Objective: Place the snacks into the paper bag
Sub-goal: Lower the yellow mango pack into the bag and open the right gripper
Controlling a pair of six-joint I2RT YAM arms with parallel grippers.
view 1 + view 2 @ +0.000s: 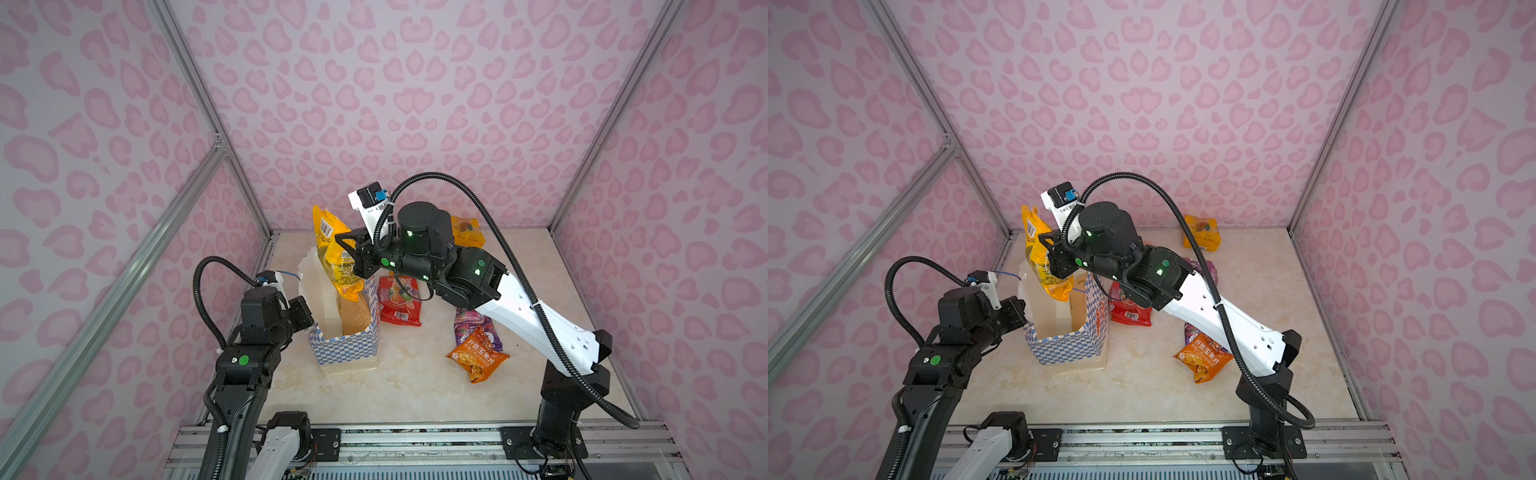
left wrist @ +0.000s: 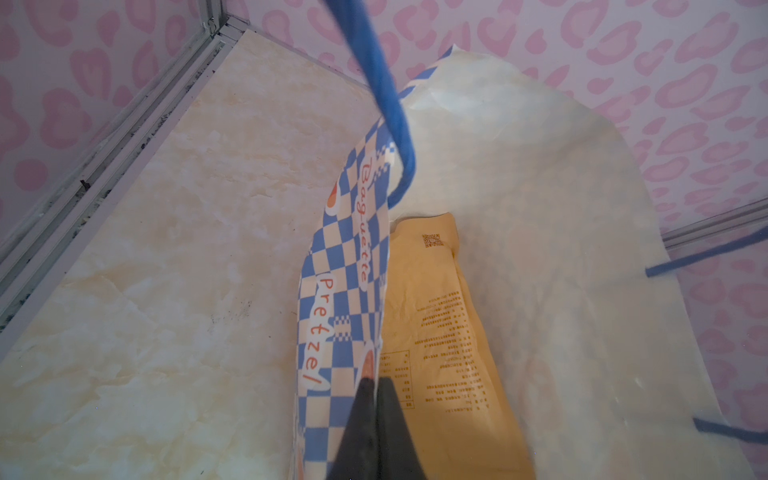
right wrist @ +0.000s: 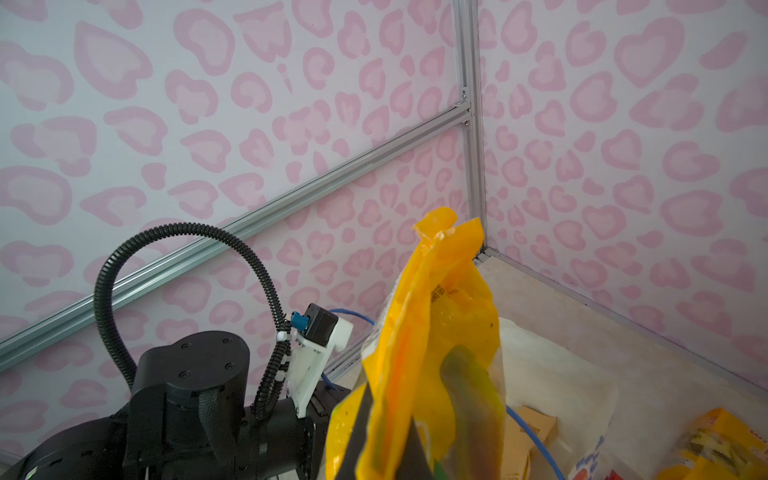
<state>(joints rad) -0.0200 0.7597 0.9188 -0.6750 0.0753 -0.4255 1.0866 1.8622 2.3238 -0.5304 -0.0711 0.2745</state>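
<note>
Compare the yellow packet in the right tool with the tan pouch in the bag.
The yellow packet is glossy; the tan pouch is matte. The yellow packet hangs clamped in the right tool over the paper bag; the tan pouch stands inside it. Both carry printed text.

The paper bag (image 1: 345, 347) stands upright and open on the desk (image 1: 415, 386), with a tan kraft pouch (image 1: 354, 316) leaning inside. A yellow-orange pouch (image 1: 334, 253) hangs upright over its mouth. Nearby lie a red pouch (image 1: 400, 301), a purple pouch (image 1: 473, 326) partly under an orange chips bag (image 1: 478, 358), and a yellow packet (image 1: 467, 232) at the back.
</note>
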